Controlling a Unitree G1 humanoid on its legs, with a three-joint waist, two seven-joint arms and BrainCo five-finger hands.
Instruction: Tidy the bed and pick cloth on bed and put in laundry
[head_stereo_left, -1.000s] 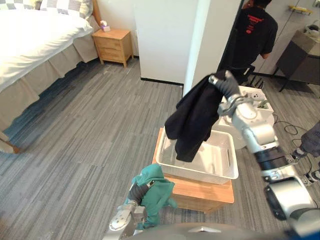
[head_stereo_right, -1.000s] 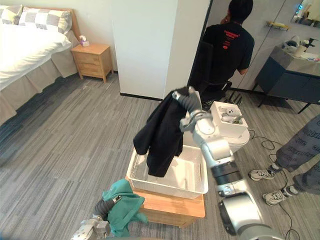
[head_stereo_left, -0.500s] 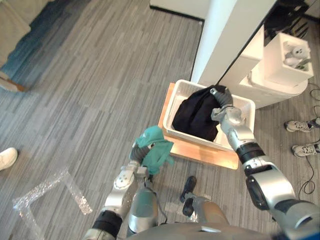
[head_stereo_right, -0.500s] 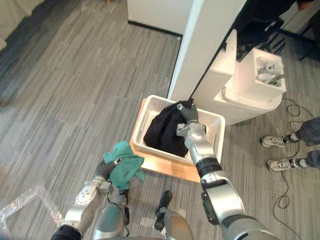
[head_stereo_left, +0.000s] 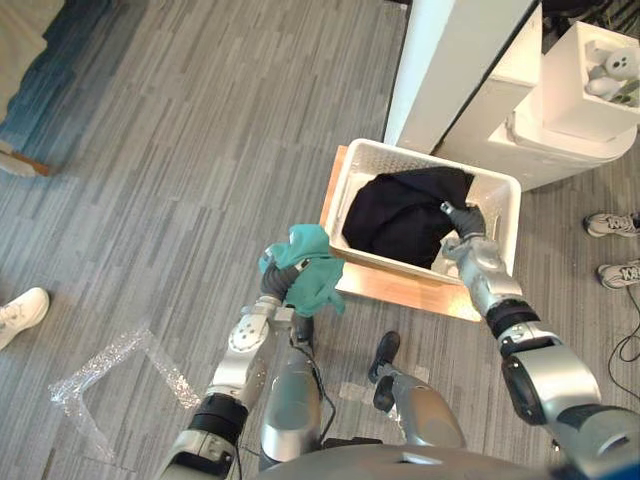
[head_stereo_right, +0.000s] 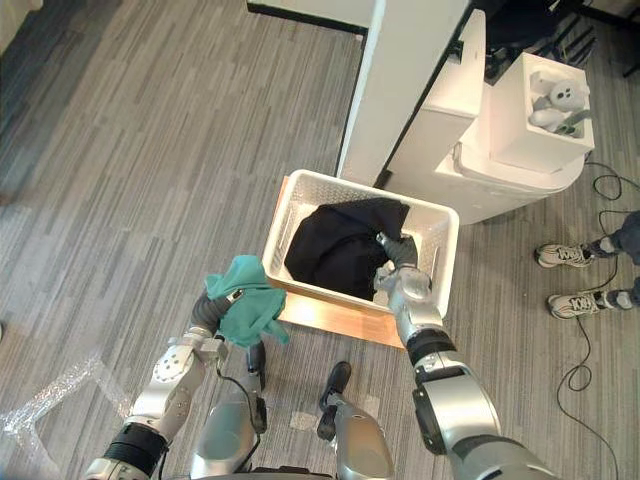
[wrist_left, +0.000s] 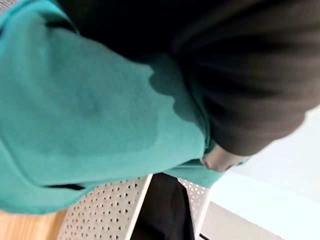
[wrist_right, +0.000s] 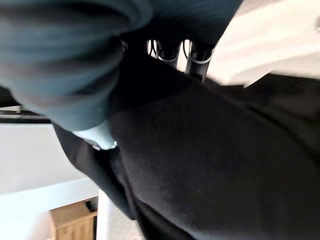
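A white perforated laundry basket (head_stereo_left: 503, 190) stands on a low wooden stand (head_stereo_left: 400, 288). A black cloth (head_stereo_left: 395, 215) lies bunched inside it. My right hand (head_stereo_left: 466, 222) is down at the basket's near right corner, curled into the edge of the black cloth (wrist_right: 210, 165); its fingers (wrist_right: 197, 65) sink into the fabric. My left hand (head_stereo_left: 272, 283) hangs just left of the stand, shut on a teal cloth (head_stereo_left: 308, 272) that drapes over it. The same teal cloth (wrist_left: 85, 110) covers that hand in the left wrist view, with the basket wall (wrist_left: 100, 212) past it.
A white pillar (head_stereo_left: 450, 60) and a white unit (head_stereo_left: 560, 110) stand close behind the basket. A person's shoes (head_stereo_left: 612, 225) are on the floor at the right, and another shoe (head_stereo_left: 20, 312) at the left. Crumpled clear plastic (head_stereo_left: 95, 375) lies on the grey floor. A bed corner (head_stereo_left: 25, 40) shows far left.
The camera has tipped downward. My right hand has lowered the black cloth from above the basket down into it. My left hand still holds the teal cloth.
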